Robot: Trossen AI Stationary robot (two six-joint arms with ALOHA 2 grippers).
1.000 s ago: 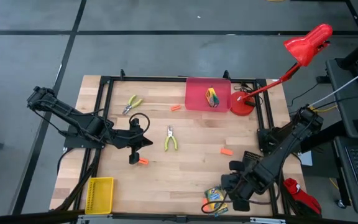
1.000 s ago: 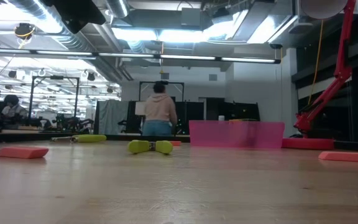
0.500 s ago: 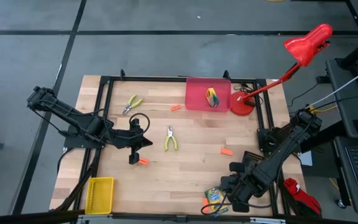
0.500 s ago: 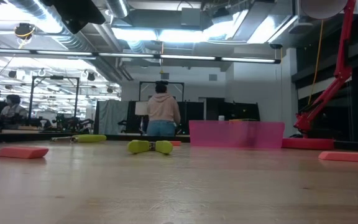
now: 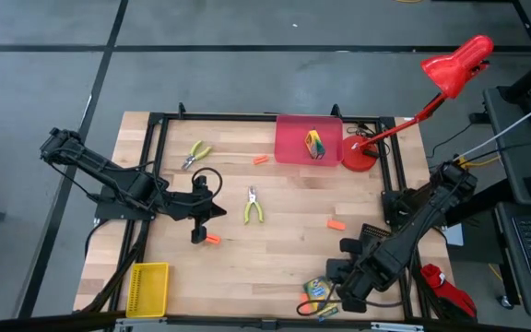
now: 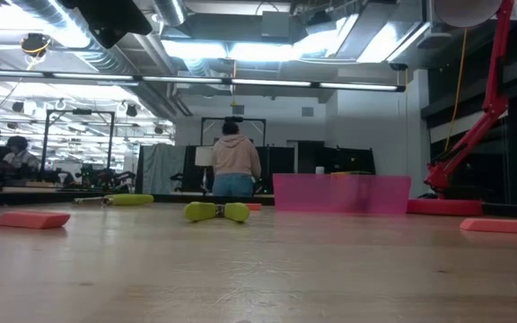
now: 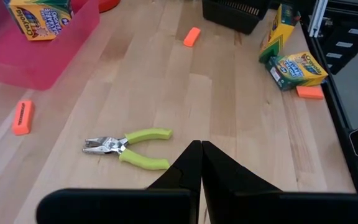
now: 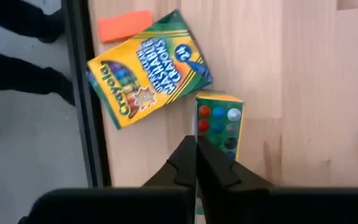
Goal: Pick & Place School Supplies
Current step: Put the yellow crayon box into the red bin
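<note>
1. My right gripper (image 8: 196, 155) hovers with jaws pressed together, just above two crayon boxes (image 8: 148, 65) at the tabletop (image 5: 284, 249) edge.
2. My left gripper (image 7: 201, 162), jaws also together, points toward the pliers (image 7: 129, 148).

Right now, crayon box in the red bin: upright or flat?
Upright, leaning. The crayon box stands on end inside the red bin, tilted against its wall.

The left gripper (image 5: 203, 221) hangs over the table's left-middle part, fingers pressed together. The right gripper (image 5: 333, 293) is low near the front edge, fingers also together.
</note>
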